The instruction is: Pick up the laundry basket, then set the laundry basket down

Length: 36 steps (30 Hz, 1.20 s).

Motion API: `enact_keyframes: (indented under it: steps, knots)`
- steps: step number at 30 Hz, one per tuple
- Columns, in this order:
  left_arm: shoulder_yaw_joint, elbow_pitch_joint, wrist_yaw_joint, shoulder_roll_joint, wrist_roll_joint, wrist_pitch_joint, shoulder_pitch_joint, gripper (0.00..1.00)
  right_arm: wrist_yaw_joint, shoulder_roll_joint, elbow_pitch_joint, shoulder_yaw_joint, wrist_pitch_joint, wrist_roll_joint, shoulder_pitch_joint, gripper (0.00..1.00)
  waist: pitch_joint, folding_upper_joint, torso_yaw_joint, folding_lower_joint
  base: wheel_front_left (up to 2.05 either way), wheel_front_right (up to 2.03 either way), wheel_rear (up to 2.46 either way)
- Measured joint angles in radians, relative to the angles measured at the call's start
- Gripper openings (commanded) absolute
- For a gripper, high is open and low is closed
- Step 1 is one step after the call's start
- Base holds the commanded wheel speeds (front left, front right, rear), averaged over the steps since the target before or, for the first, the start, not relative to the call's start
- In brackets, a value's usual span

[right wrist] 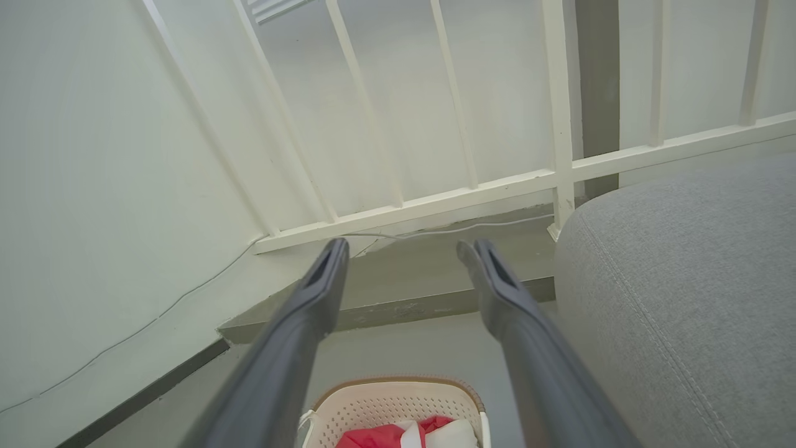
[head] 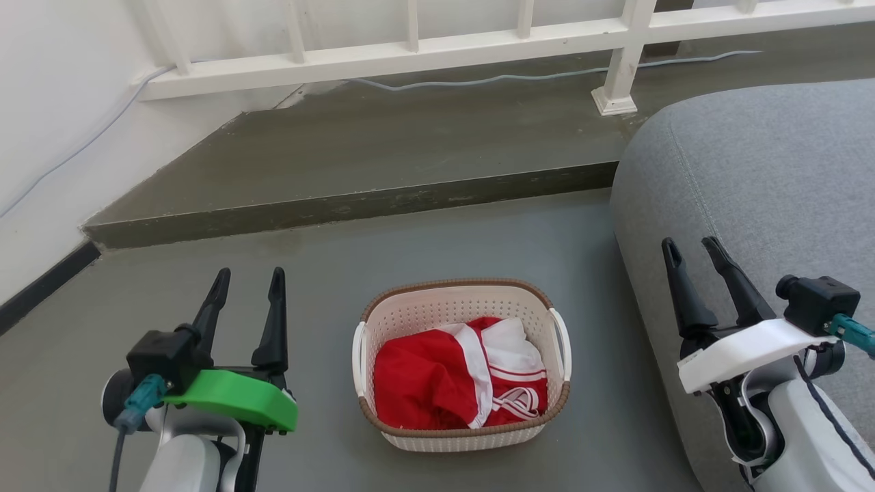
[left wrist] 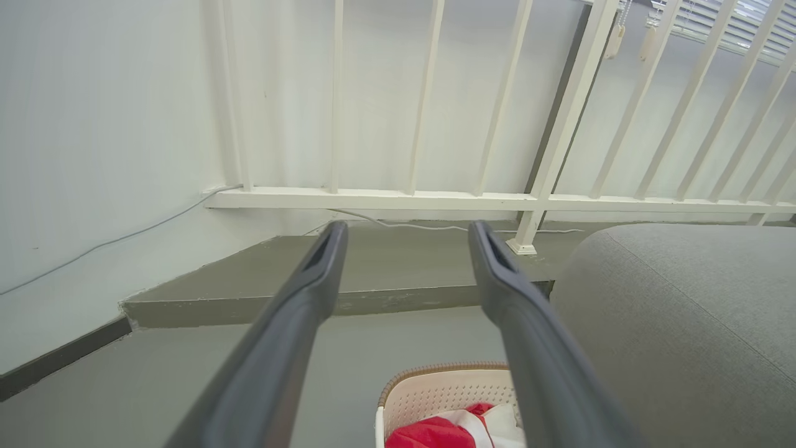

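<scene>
Lower left, the left gripper (head: 249, 273) gaped empty; lower right, the right gripper (head: 690, 242) likewise, hard by the grey sofa (head: 752, 178). Between them, lower centre, the laundry basket (head: 456, 283) sat on the floor (head: 601, 273) holding red-and-white cloth (head: 437, 383) — a raised step (head: 342, 205) and white railing (head: 410, 58) beyond.

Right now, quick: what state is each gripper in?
Left gripper: open, holding nothing, apart from the laundry basket.
Right gripper: open, holding nothing.

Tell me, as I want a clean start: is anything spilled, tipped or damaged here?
Nothing stands out. The laundry basket sits upright on the floor, the red-and-white clothes all inside its rim, and the left gripper and right gripper hang open, apart from it.
</scene>
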Motion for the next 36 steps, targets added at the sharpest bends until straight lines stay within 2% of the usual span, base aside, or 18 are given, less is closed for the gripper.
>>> enact_keyframes:
  steps: [7, 36]
  knots:
    - [-0.011, 0.000, 0.014, -0.001, 0.090, -0.023, -0.002, 1.00, -0.002, 0.001, 0.004, 0.005, -0.023, -0.086, -0.013, 1.00, 0.002, 0.0000, 0.000, 0.0000, 0.00, 0.00, 0.00]
    - [-0.007, 0.042, 0.037, -0.002, 0.079, -0.023, -0.003, 1.00, 0.005, 0.046, 0.050, -0.035, -0.024, -0.117, -0.020, 1.00, 0.000, 0.0000, -0.008, 0.0000, 0.00, 0.00, 0.00]
